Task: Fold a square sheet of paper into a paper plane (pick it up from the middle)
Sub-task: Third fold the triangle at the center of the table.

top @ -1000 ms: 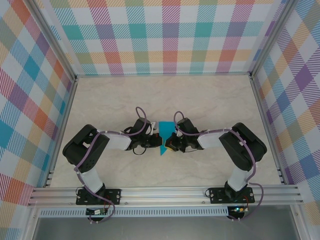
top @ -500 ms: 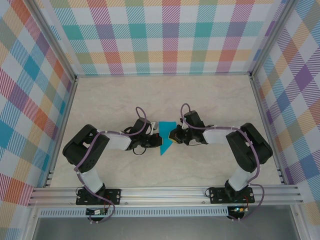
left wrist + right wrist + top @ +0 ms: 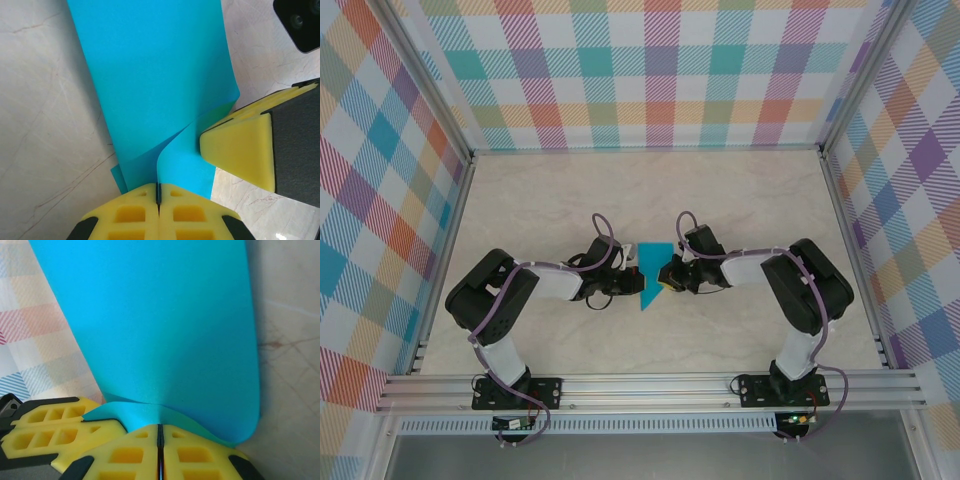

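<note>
Seen from above, two black arms reach inward over a pale marbled desk (image 3: 740, 200) and meet at its middle, with checked walls around. Between them is the teal sheet (image 3: 655, 262), wider at its far end and narrowing toward the near end.

The left arm (image 3: 555, 283) comes at the sheet from its left edge and the right arm (image 3: 745, 270) from its right. In the left wrist view, the left jaws are clenched on the near edge of the sheet (image 3: 155, 75). The paper buckles into a soft ridge just above the pinch, and the right arm's yellow tip touches the sheet's side.

In the right wrist view, the right jaws are shut and slide pressing over the sheet (image 3: 160, 325), which bows upward by their tips.

The left pinch probably steadies the thin paper, so that it can be bent along a centre line without sliding. The sheet is already narrow, with a slanted edge running to a point, so the folding seems to be well under way. Whether the sheet is clear of the desk is uncertain.
</note>
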Controlling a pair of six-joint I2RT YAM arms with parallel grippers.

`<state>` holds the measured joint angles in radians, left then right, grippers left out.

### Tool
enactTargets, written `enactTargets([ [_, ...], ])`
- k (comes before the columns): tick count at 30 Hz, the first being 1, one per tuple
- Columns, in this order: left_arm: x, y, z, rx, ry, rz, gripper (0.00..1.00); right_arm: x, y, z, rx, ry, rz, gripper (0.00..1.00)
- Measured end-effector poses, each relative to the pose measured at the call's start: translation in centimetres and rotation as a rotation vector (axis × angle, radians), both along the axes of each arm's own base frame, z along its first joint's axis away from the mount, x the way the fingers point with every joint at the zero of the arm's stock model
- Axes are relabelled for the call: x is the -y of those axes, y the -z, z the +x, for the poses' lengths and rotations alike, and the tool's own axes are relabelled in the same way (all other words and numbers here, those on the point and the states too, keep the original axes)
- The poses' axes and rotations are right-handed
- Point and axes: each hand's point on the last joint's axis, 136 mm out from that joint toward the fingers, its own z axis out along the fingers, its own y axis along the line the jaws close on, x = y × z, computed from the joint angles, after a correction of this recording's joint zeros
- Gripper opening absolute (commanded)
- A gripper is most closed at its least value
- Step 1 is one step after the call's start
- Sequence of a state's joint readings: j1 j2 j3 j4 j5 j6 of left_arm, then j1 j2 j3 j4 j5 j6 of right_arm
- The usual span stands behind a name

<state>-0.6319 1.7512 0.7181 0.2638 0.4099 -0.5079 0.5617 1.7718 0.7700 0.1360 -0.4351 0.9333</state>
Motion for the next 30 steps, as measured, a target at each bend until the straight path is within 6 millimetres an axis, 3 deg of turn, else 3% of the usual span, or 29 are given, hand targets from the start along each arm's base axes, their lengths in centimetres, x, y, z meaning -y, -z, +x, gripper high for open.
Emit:
enactTargets([
  [9, 0.0, 0.0, 0.0, 0.002, 0.002, 0.002, 0.00, 1.3, -2.6, 1.7, 0.047, 0.034, 0.035, 0.08],
  [13, 0.0, 0.0, 0.0, 0.002, 0.002, 0.001, 0.00, 1.6, -2.2, 2.0, 0.046, 0.034, 0.027, 0.07],
  [19, 0.0, 0.0, 0.0, 0.002, 0.002, 0.001, 0.00, 2.0, 0.1, 1.7, -0.004, 0.042, -0.012, 0.07],
  [26, 0.0, 0.0, 0.0, 0.002, 0.003, 0.001, 0.00, 2.3, 0.0, 1.8, -0.011, 0.047, -0.011, 0.08],
  [30, 0.0, 0.0, 0.0, 0.002, 0.003, 0.001, 0.00, 3.0, -1.2, 2.2, -0.003, 0.065, 0.000, 0.08],
])
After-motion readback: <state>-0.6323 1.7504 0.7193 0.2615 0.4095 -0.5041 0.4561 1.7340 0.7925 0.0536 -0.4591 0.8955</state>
